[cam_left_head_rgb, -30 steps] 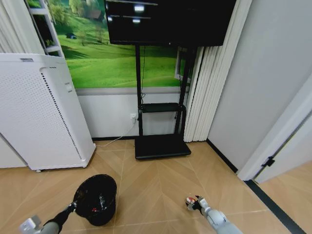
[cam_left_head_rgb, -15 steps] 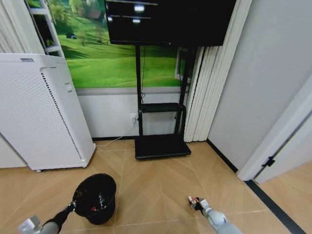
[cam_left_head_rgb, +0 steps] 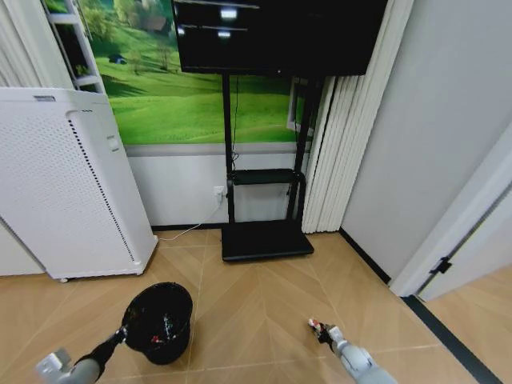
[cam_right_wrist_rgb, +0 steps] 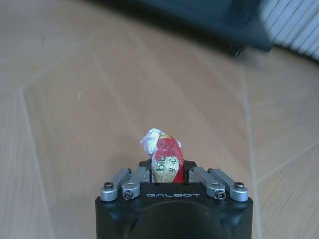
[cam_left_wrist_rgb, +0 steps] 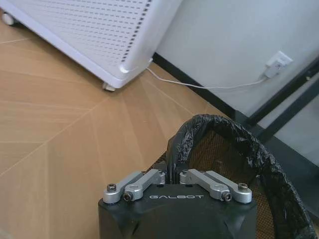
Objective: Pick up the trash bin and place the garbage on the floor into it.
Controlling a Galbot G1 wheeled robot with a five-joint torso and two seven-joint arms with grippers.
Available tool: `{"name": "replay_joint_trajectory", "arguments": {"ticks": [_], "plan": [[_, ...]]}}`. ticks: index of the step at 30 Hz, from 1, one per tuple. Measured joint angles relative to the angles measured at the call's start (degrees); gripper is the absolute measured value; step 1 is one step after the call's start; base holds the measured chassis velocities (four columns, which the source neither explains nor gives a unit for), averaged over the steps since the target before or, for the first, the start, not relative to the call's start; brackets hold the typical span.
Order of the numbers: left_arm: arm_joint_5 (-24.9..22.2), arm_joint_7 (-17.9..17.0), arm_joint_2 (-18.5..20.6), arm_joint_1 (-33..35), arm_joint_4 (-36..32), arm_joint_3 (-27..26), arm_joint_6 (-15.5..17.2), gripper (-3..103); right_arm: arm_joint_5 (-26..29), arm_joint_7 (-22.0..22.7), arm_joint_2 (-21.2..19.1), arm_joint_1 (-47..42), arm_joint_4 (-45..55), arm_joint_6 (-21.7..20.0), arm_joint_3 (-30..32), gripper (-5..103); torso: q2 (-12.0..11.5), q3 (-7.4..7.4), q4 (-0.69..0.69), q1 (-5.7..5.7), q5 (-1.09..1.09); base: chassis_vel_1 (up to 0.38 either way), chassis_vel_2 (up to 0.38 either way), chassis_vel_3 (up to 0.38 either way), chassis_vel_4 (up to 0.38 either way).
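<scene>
— Where do things stand on your left?

— My left tool [cam_left_wrist_rgb: 172, 175] is clamped on the near rim of the trash bin [cam_left_head_rgb: 158, 320], which I hold over the wooden floor [cam_left_head_rgb: 256, 304], in front of the white appliance [cam_left_head_rgb: 64, 184]. Some litter already lies inside it.

— And your right?

— My right tool [cam_right_wrist_rgb: 167, 172] is closed on a red-and-white packet [cam_right_wrist_rgb: 164, 154], low over the floor and well apart from the bin. To do this well, I'd bring the packet right over the bin's mouth before letting go, and keep the bin level so nothing spills.

— Anything changed in the last second?

— The bin has tipped more upright, sitting slightly higher in the head view. My right tool has drifted slightly rightward with the packet, no nearer the bin.
</scene>
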Motion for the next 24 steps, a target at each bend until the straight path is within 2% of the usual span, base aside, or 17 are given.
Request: {"name": "replay_joint_trajectory", "arguments": {"ticks": [2,5,6,7,8,9,10,11,13,14,16,18,19,20,21,22,24], "plan": [[-1.4,-0.7,3.6,-5.8,0.8,4.1,-1.6,7,7.6,1.0,-3.1,-2.6,12.7,2.4,1.7,29,0.0,-0.01,0.01,0.0,-0.02,0.0,0.0,0.0,0.0],[-1.2,-0.6,4.5,-7.3,1.4,5.4,-2.2,7,9.7,0.4,-3.7,-3.1,15.4,3.6,2.1,29,0.0,0.0,0.0,0.0,-0.05,0.0,0.0,0.0,0.0],[-0.8,0.1,7.0,-10.1,3.3,8.4,-3.2,7,13.7,-1.1,-4.7,-4.0,20.1,6.4,2.4,29,0.0,0.0,-0.02,0.0,-0.03,0.0,0.0,0.0,0.0],[-0.8,0.1,7.0,-10.1,3.3,8.4,-3.2,7,13.7,-1.1,-4.7,-4.0,20.1,6.4,2.4,29,0.0,0.0,-0.02,0.0,-0.03,0.0,0.0,0.0,0.0],[-0.1,1.8,10.3,-12.3,5.7,11.3,-3.6,7,16.2,-1.8,-5.6,-4.4,24.1,7.7,2.4,29,0.0,0.0,-0.03,0.0,0.0,0.0,0.0,0.0,0.0],[1.3,4.5,13.4,-13.5,8.0,13.0,-3.8,7,18.0,-2.7,-6.3,-3.5,27.8,8.2,1.3,29,0.0,0.0,-0.05,0.0,-0.06,0.0,0.0,0.0,0.0],[1.3,4.5,13.4,-13.5,8.0,13.0,-3.8,7,18.0,-2.7,-6.3,-3.5,27.8,8.2,1.3,29,0.0,0.0,-0.05,0.0,-0.06,0.0,0.0,0.0,0.0],[2.2,6.7,15.2,-14.4,9.6,14.0,-3.9,7,19.2,-3.1,-6.5,-2.8,30.3,8.2,0.5,29,0.0,0.0,0.03,0.01,-0.02,0.0,0.0,0.0,0.0],[2.6,10.6,18.4,-17.6,12.7,17.4,-4.0,7,21.1,-3.6,-6.8,-2.6,36.1,8.4,-1.0,29,0.0,0.0,0.05,0.0,0.0,0.0,0.0,0.0,0.0],[2.6,10.6,18.4,-17.6,12.7,17.4,-4.0,7,21.1,-3.6,-6.8,-2.6,36.1,8.4,-1.0,29,0.0,0.0,0.05,0.0,0.0,0.0,0.0,0.0,0.0],[2.5,14.2,20.7,-22.0,16.4,23.2,-4.0,7,21.2,-4.0,-7.1,-3.5,40.7,9.5,-2.4,29,0.0,0.01,0.03,0.0,-0.01,0.0,0.0,0.0,0.0],[2.8,15.3,21.3,-23.5,17.6,25.0,-4.0,7,20.9,-4.5,-7.3,-4.0,42.0,9.8,-2.6,29,0.0,0.0,-0.01,0.0,-0.02,0.0,0.0,0.0,0.0],[5.1,18.4,22.2,-27.6,20.9,29.0,-4.5,7,20.9,-6.2,-7.6,-4.9,44.8,9.9,-3.0,29,0.0,0.01,-0.01,0.0,-0.02,0.0,0.0,0.0,0.0],[5.1,18.4,22.2,-27.6,20.9,29.0,-4.5,7,20.9,-6.2,-7.6,-4.9,44.8,9.9,-3.0,29,0.0,0.01,-0.01,0.0,-0.02,0.0,0.0,0.0,0.0],[7.6,20.9,22.5,-31.5,24.1,32.5,-5.9,7,21.5,-7.3,-7.6,-5.3,46.2,9.6,-3.2,29,0.0,0.0,-0.03,0.0,0.0,0.0,0.0,0.0,0.0],[7.6,20.9,22.5,-31.5,24.1,32.5,-5.9,7,21.5,-7.3,-7.6,-5.3,46.2,9.6,-3.2,29,0.0,0.0,-0.03,0.0,0.0,0.0,0.0,0.0,0.0],[8.8,23.2,22.6,-39.8,28.8,41.4,-7.2,7,22.1,-8.4,-7.2,-6.4,48.2,9.3,-3.4,29,0.0,0.0,0.01,0.01,0.0,0.0,0.0,0.0,0.0]]}}
